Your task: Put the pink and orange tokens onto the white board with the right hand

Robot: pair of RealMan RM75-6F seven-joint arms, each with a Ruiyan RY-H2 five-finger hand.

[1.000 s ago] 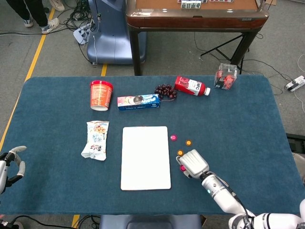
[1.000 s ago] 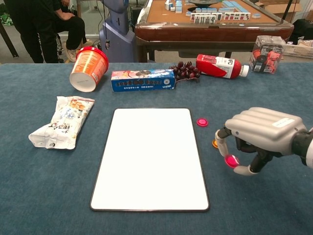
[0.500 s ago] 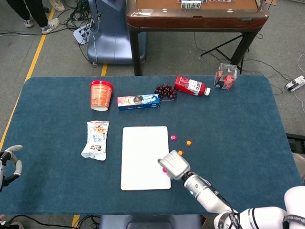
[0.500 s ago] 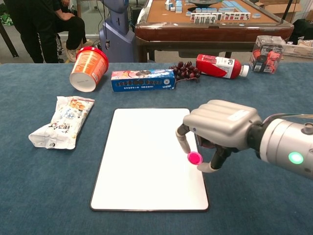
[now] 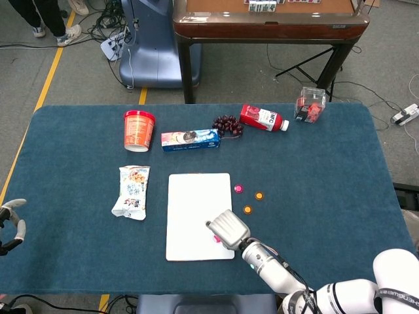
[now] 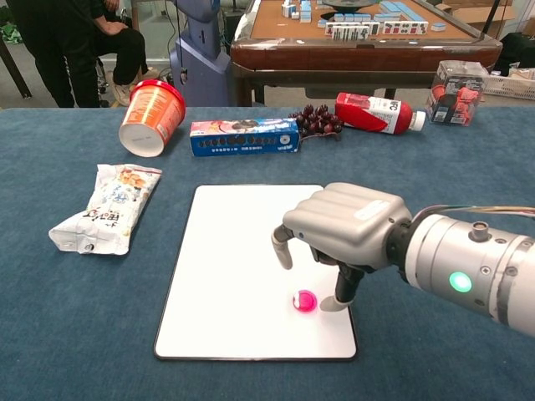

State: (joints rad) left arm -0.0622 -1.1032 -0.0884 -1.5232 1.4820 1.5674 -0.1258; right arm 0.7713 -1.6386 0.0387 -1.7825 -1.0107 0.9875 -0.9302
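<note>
Released, pink token (image 6: pixel 305 301) lies on white board (image 6: pixel 234 251); fingers (image 6: pixel 282 247) just above.

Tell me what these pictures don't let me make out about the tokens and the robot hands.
- Chest view: the right robot hand hides the loose tokens beside the white board; only the pink token on the board shows.
- Head view: the left robot hand is cut off by the left edge, so its grip can't be judged.
- Head view: markings on the orange tokens are too small to see.
- Head view: whether the right robot hand touches the pink token is unclear.
</note>
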